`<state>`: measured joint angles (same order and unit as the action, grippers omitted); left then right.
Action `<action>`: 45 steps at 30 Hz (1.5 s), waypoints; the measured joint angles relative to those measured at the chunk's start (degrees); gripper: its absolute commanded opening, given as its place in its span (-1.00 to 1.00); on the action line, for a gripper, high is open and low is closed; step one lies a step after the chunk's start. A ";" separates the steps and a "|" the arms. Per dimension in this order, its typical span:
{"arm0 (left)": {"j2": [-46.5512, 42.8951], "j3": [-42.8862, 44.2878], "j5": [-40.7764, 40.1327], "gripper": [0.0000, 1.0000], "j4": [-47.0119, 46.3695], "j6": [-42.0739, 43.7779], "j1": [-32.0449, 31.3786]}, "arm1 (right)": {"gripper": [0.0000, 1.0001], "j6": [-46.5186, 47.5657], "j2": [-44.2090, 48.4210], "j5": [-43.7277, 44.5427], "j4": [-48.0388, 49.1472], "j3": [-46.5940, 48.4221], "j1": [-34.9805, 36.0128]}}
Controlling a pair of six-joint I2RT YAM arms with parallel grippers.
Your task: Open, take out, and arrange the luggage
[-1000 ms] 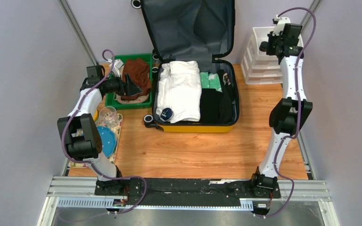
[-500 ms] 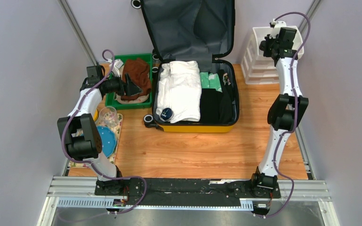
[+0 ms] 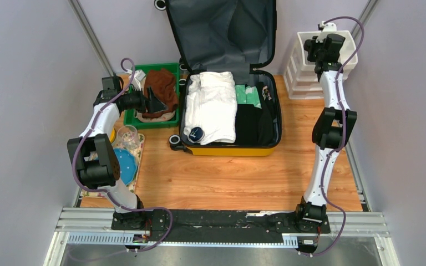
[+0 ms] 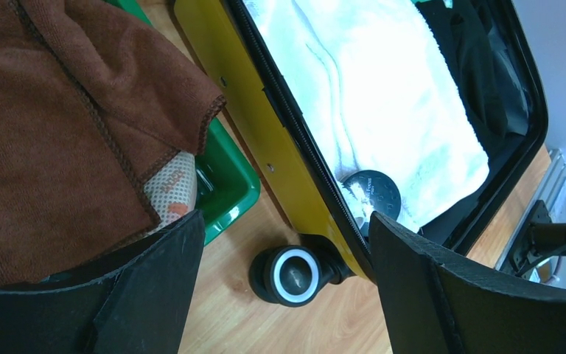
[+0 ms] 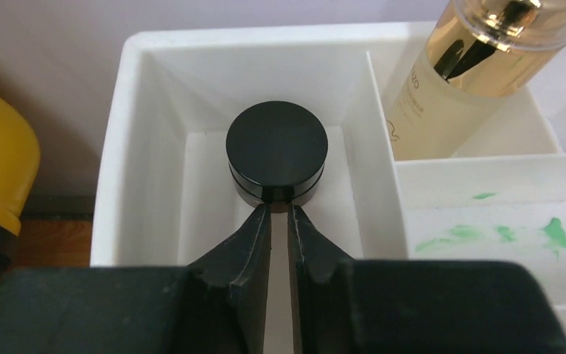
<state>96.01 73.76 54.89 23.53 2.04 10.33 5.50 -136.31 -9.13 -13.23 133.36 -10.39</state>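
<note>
**Luggage open at top centre; one end effector wide, the other narrow**

Luggage [image 3: 230, 150] lies open on the bench [image 3: 227, 177] in the upper middle of the top view. Its grey-lined lid stands up against the back wall. A folded white towel [image 3: 211, 105] fills the left half of the base, with a small dark round jar [image 3: 196, 133] at the towel's lower left corner. Black clothes [image 3: 249, 124] fill the right half.

The left end effector [image 4: 284, 221] hangs over the green tray [image 3: 150, 123] just left of the luggage, its jaws spread wide and holding nothing. In the left wrist view a brown cloth [image 4: 66, 110] fills the upper left, and a black wheel [image 4: 292, 275] shows between the fingers at lower centre.

The right end effector [image 5: 278, 210] is at the white drawer unit [image 3: 302, 83] in the upper right of the top view. Its jaws are nearly closed, leaving only a thin gap with nothing in it. In the right wrist view the tips sit at the near edge of a black jar [image 5: 276, 151] in a compartment. A gold-capped bottle [image 5: 457, 81] leans in the next compartment, upper right.
</note>
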 measured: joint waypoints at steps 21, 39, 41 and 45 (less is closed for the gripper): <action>0.02 1.03 -1.29 0.80 2.14 1.90 0.00 | 0.34 6.10 25.33 -16.13 -10.49 -2.82 6.84; -4.15 -4.90 -0.96 0.81 1.14 1.22 0.00 | 0.53 36.65 4.55 -26.03 -50.29 -1.90 48.63; -4.66 -5.55 -0.96 0.81 0.98 1.25 0.00 | 0.56 37.81 3.21 -25.77 -52.46 -1.73 49.22; -5.55 -7.17 -0.94 0.81 0.92 1.25 0.00 | 0.60 38.91 2.95 -25.31 -53.66 -2.23 49.77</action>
<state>90.45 66.59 53.95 24.45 3.29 10.33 44.40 -133.36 -34.44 -66.89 131.13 39.38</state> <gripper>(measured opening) 0.903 0.781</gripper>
